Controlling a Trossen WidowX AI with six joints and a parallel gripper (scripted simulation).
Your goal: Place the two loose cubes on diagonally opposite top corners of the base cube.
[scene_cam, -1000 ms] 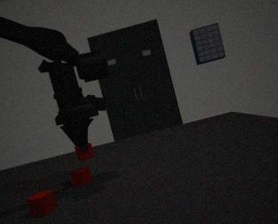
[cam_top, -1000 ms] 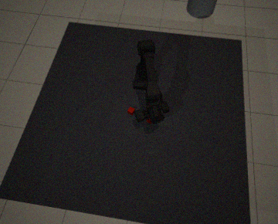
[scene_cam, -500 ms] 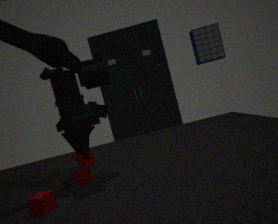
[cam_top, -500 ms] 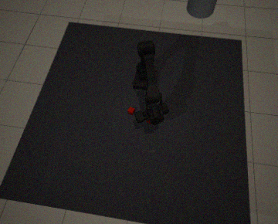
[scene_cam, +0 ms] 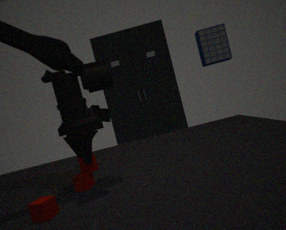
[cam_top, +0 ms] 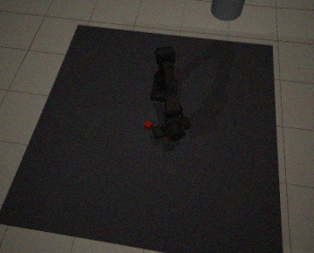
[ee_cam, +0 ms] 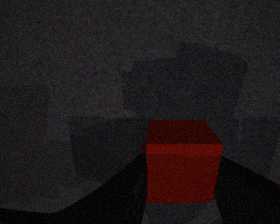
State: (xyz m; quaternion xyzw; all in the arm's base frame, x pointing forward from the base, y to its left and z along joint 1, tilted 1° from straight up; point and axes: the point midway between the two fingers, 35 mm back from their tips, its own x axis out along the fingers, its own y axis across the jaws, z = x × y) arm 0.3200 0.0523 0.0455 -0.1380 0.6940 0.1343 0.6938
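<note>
My gripper [scene_cam: 87,162] [ee_cam: 179,162] is shut on a red cube [scene_cam: 94,162] [ee_cam: 180,175], which looks about level between the fingers. In the exterior view it appears directly above a second red cube [scene_cam: 84,182] standing on the dark surface; whether they touch cannot be told. A sliver of red shows behind the held cube's left edge in the wrist view. A third red cube [cam_top: 148,125] [scene_cam: 44,209] stands apart, nearer to the exterior view. In the top view the arm hides most of the cubes under it; a small red patch [cam_top: 167,138] shows there.
The dark mat [cam_top: 98,183] lies under the arm, on a tiled floor. A grey cylinder [cam_top: 227,9] stands beyond the mat's far edge. A dark cabinet [scene_cam: 141,79] and a blue-edged grid panel [scene_cam: 214,44] are in the background. The arm's shadows fall around the cubes.
</note>
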